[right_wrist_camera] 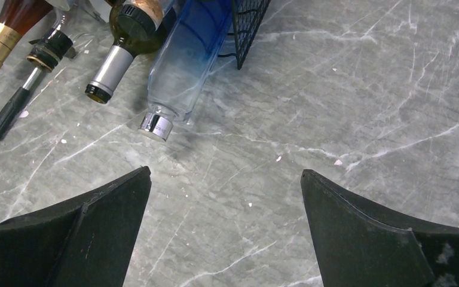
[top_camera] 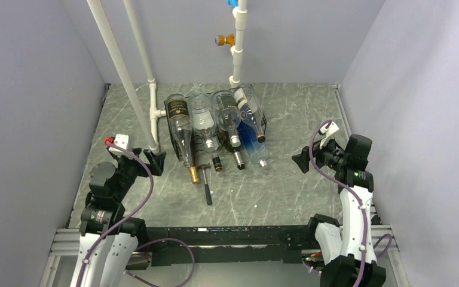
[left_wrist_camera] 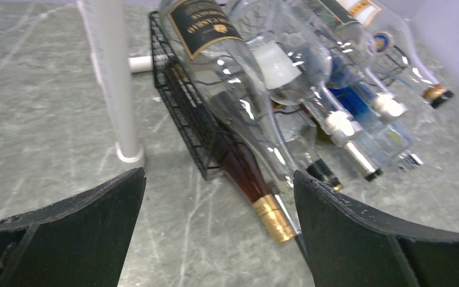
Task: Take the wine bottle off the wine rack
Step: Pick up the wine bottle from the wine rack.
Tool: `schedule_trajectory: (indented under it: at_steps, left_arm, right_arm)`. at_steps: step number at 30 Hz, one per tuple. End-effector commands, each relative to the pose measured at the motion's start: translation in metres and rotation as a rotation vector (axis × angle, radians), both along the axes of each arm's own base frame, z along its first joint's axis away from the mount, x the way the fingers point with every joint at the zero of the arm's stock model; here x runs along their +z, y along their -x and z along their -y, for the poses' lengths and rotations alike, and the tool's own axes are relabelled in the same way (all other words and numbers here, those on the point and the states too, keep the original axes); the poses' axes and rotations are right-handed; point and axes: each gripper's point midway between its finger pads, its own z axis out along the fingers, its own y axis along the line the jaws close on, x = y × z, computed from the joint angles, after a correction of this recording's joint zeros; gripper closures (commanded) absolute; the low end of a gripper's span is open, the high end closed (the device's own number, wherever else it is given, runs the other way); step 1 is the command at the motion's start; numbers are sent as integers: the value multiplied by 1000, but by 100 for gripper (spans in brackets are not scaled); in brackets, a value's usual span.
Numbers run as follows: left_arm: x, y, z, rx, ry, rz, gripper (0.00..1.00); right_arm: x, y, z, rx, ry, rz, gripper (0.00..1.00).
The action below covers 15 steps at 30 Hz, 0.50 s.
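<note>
Top external view: we note left claw (top_camera: 157,161) wide open and empty, by the left edge of the tabletop (top_camera: 287,200). Right claw (top_camera: 302,159) the same, by the right edge. Wine rack (top_camera: 263,122) sits toward the far edge. The gold-foiled wine bottle (left_wrist_camera: 257,194) lies in its left end, neck pointing at the near edge.

Left white-and-black arm (top_camera: 104,209): folded low, purple cable (top_camera: 146,185) looped over it, wrist pitched forward and angled inward. Left black two-finger gripper (top_camera: 155,161): jaws spread wide, fingers (left_wrist_camera: 83,227) gripping nothing. Right white-and-black arm (top_camera: 352,203): roughly mirrors it, with the elbow raised, forearm reaching forward and wrist turned inward. Right black two-finger gripper (top_camera: 302,160): jaws also spread wide, pads (right_wrist_camera: 370,227) bare. The two grippers face each other, well apart.
</note>
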Motion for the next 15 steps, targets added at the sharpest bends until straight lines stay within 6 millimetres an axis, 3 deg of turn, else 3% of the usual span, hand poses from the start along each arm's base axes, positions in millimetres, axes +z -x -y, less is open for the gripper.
schedule_trajectory:
  at_steps: [1, 7, 10, 15]
  left_arm:
    - [9, 8, 26, -127, 104, 1, 1]
    - [25, 27, 41, -179, 265, -53, 1]
    - [17, 30, 44, -171, 308, -154, 1]
    - [9, 27, 32, -87, 274, -211, 1]
  right_arm:
    - [22, -3, -1, -1, -14, 43, 0]
    - [24, -8, -9, 29, -71, -26, 0]
    - [28, -11, -11, 27, -102, -43, 0]
    - [37, -18, -12, 33, -142, -80, 0]
